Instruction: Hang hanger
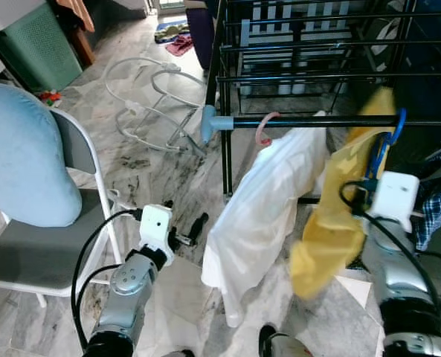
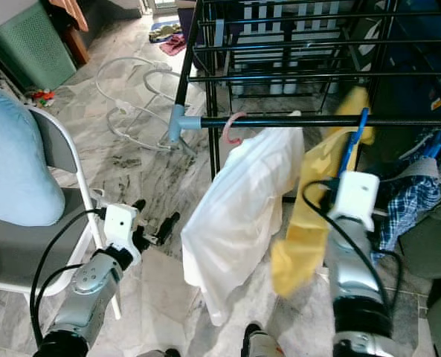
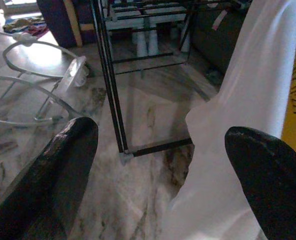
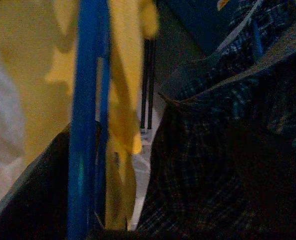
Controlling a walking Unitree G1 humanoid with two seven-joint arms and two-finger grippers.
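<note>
A black drying rack [image 1: 294, 44] is recorded ahead of the robot on a marbled floor [image 1: 153, 171], its front rail [image 1: 332, 121] running across the scene at upper middle. On that rail a pink hanger [image 1: 265, 128] is hooked, and from it a white garment [image 1: 265, 208] is draped down towards the floor. Just beside it, on the robot's right, a yellow garment [image 1: 339, 216] is carried on a blue hanger [image 1: 387, 145], whose hook is seen at the level of the rail; whether the hook rests over the rail cannot be told. The right gripper [image 4: 88, 190] is raised below that hook, and the blue hanger's stem is seen running along one dark finger [image 4: 43, 200]; the second finger is lost in shadow, so the width of the opening and the hold cannot be told. A dark plaid garment [image 4: 212, 150] is noted close to the right gripper, hanging at the right end of the rack. The left gripper [image 1: 184, 232] is held low over the floor, left of the white garment, with its two black fingers [image 3: 63, 170] spread wide apart and nothing between them; the edge of the white garment lies just beyond them. To the robot's left a folding chair [image 1: 49, 260] bearing a light blue cushion [image 1: 23, 156] is listed, and further back a white tubular frame [image 1: 153, 97] lying on the floor and a green bin [image 1: 34, 41].
</note>
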